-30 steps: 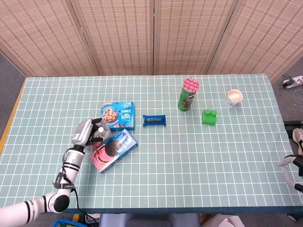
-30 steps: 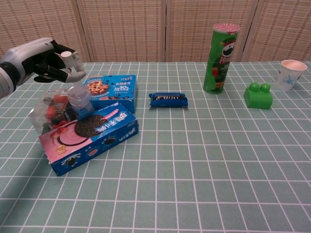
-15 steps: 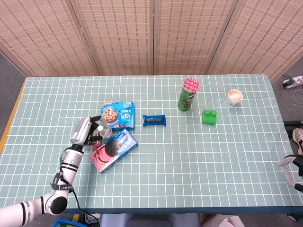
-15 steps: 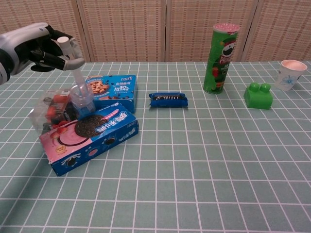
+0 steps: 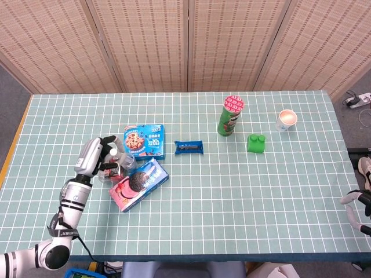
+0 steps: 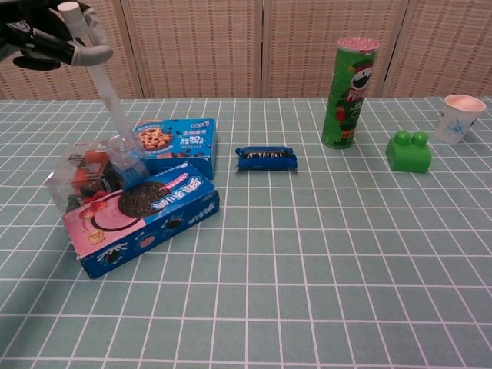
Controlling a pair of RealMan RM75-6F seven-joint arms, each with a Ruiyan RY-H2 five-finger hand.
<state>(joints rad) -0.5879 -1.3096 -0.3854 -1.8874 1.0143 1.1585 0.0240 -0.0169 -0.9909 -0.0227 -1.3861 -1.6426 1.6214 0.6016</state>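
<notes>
Pinched at its white-capped top by the fingers of the left hand, high at 10 o'clock in the chest view: a clear tube, slanting down toward 5 o'clock to a clear round container. Stands against the upper edge of a pink-and-blue cookie box, with a clear packet of red pieces at its 9 o'clock and a blue cookie box at 2 o'clock. Further toward 3 o'clock, well apart: a blue snack bar, a tall green can, a green block, a paper cup. All on a green, white-gridded tablecloth, backed by a woven folding screen, grey floor beside. Right hand low at the table's 4 o'clock edge in the head view; cannot tell how its fingers lie.
</notes>
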